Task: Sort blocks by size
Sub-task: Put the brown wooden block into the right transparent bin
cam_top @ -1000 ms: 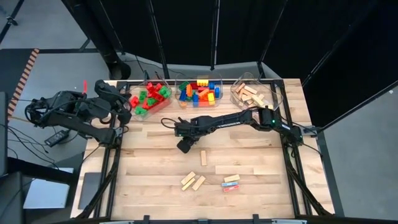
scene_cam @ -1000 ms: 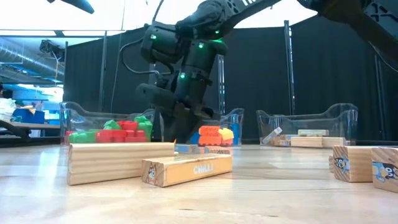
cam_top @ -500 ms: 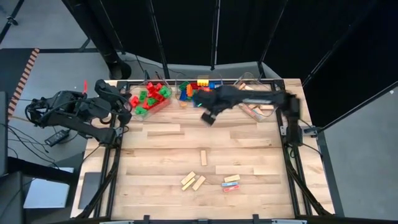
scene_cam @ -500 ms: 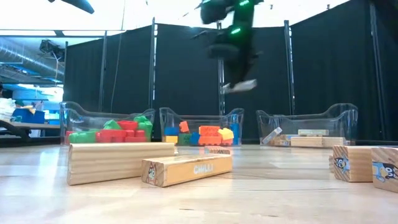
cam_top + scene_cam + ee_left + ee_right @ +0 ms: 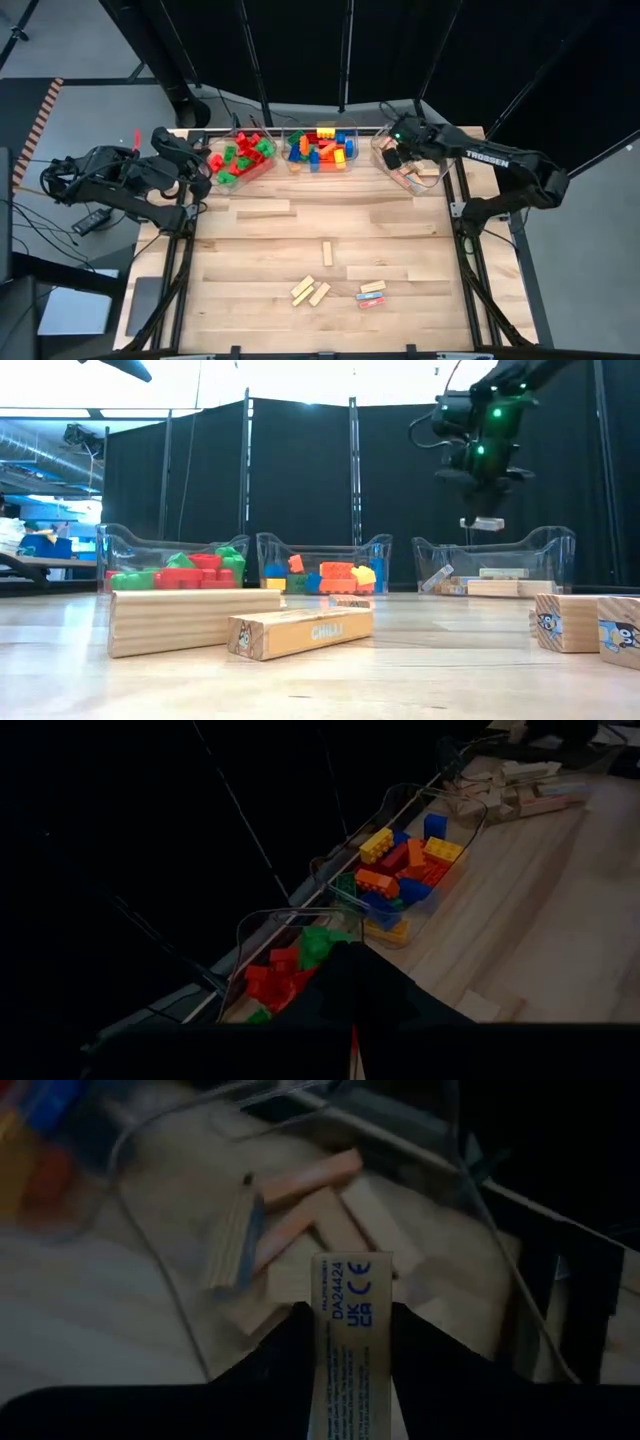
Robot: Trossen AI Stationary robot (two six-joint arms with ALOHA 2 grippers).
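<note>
My right gripper (image 5: 393, 158) is shut on a tan wooden bar (image 5: 345, 1342) and hangs above the right clear bin (image 5: 436, 158), which holds more wooden bars. In the low view the bar (image 5: 488, 523) shows just under the fingers, above the bin's rim. The left bin (image 5: 238, 158) holds red and green bricks. The middle bin (image 5: 322, 148) holds mixed coloured bricks. Several wooden bars (image 5: 311, 292) lie flat on the table near its front. My left gripper (image 5: 203, 168) waits shut at the table's far left corner. My right gripper pinches the bar's two long sides (image 5: 322, 1325) between its two fingers. The fingers come from above, pointing down, and lie across the bar. The printed face is turned up toward the wrist camera. The bar is lifted clear, above the right bin.
One bar (image 5: 327, 253) lies alone mid-table, and two short printed blocks (image 5: 371, 294) lie at the front right. In the low view a large bar (image 5: 195, 620) and a printed one (image 5: 300, 632) lie close to the camera. Black curtains close the back.
My right gripper has risen from the table's middle with the wooden bar. It has swung quickly toward the far right corner and now stands over the right bin. The bar has been lifted clear of the table.
</note>
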